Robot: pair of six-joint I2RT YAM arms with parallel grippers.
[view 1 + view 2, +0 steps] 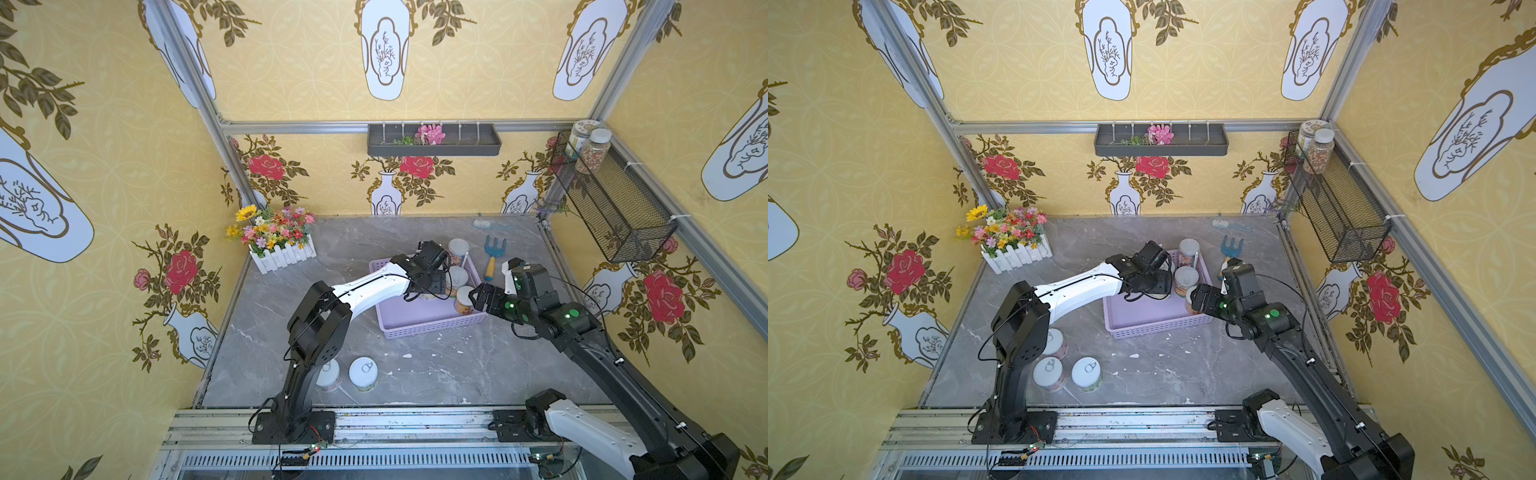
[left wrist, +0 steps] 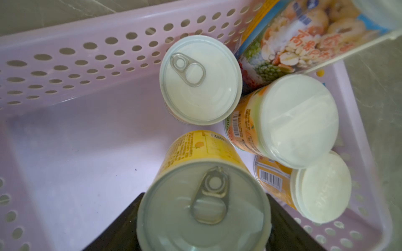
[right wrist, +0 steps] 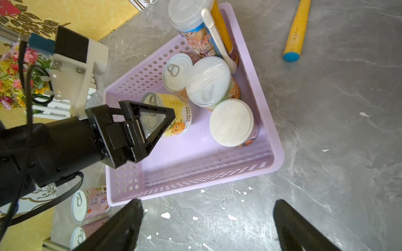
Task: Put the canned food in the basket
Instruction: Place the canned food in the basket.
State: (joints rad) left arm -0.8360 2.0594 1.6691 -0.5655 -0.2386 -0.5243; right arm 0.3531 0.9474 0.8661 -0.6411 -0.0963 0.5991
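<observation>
Left pincer point(image 2: 202, 221): closed on a yellow can point(image 3: 180, 117), which you hold tilted inside the purple basket point(image 3: 195, 180), near its middle. You cannot tell whether the can touches the floor.

Right pincer point(image 3: 208, 203): jaws wide apart, nothing held, hanging at the basket's right side.

In the basket, crowded at its far right end just beside your held can:
- pull-tab can point(image 3: 177, 71)
- white-lidded can point(image 3: 208, 80)
- second white-lidded can point(image 3: 231, 121)
- tall jar point(image 3: 195, 28) in the far corner

On the surface point(image 3: 326, 108), outside the basket at front left:
- clear-standing can point(image 1: 1087, 373)
- pink can point(image 1: 1048, 372) beside your left arm point(image 1: 1075, 291)
- third can point(image 1: 1055, 343), half hidden under that arm

Around:
- rake point(image 1: 492, 257) and brush point(image 1: 492, 225), right of and beyond the basket
- flower box point(image 1: 278, 241), back left
- white flecks point(image 3: 165, 215) before the basket
</observation>
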